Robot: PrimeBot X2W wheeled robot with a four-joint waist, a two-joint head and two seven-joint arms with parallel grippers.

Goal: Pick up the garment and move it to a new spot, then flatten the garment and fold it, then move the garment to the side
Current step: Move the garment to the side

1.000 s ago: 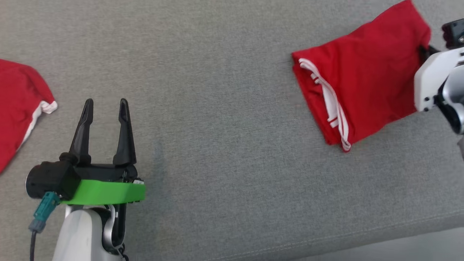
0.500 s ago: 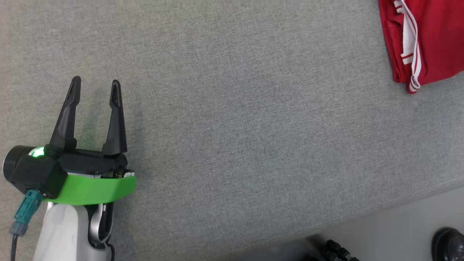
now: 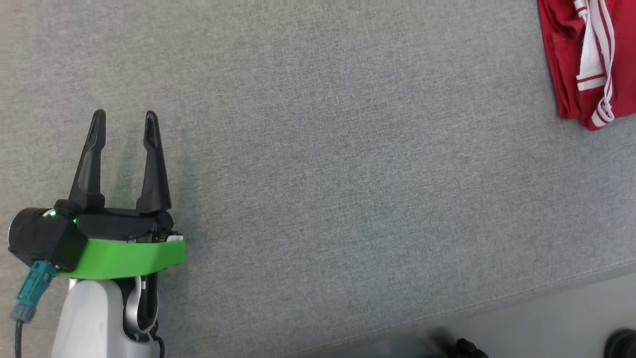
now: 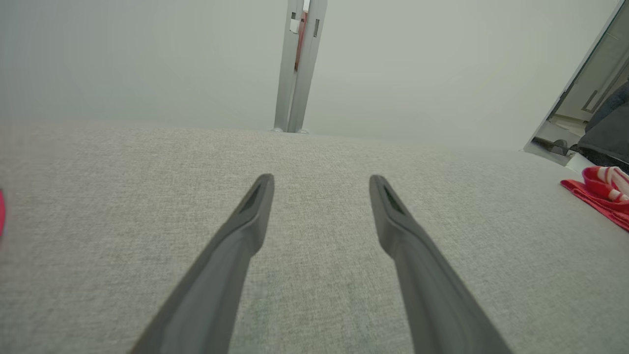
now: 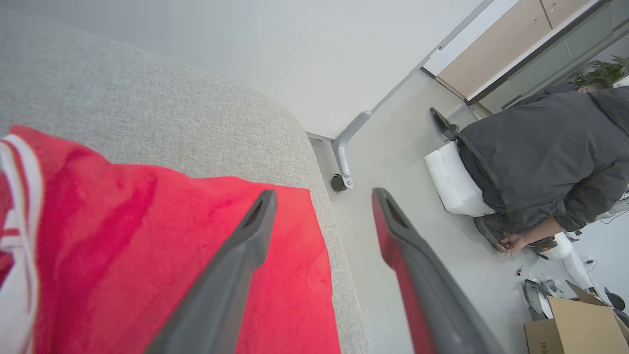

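The garment [image 3: 586, 49] is red with white stripes and lies folded on the grey fabric surface [image 3: 323, 174], cut off by the head view's top right corner. My left gripper [image 3: 123, 115] is at the lower left, far from the garment, open and empty. In the left wrist view its fingers [image 4: 320, 179] spread over bare fabric, and the garment [image 4: 602, 194] lies at the far right. In the right wrist view my right gripper [image 5: 323, 194] hangs open over the garment's [image 5: 147, 246] far edge, at the surface's rounded end, with nothing between the fingers.
The surface's front edge [image 3: 497, 303] runs along the lower right, with pale floor beyond. A person [image 5: 540, 157] in a dark jacket crouches on the floor past the surface's end, near a cardboard box [image 5: 575, 319]. A sliver of red cloth [image 4: 1, 211] shows at the left.
The head camera has swung, so the garment now sits in the top right corner and the right forearm has left the picture. The left gripper stays open but has moved a little lower.
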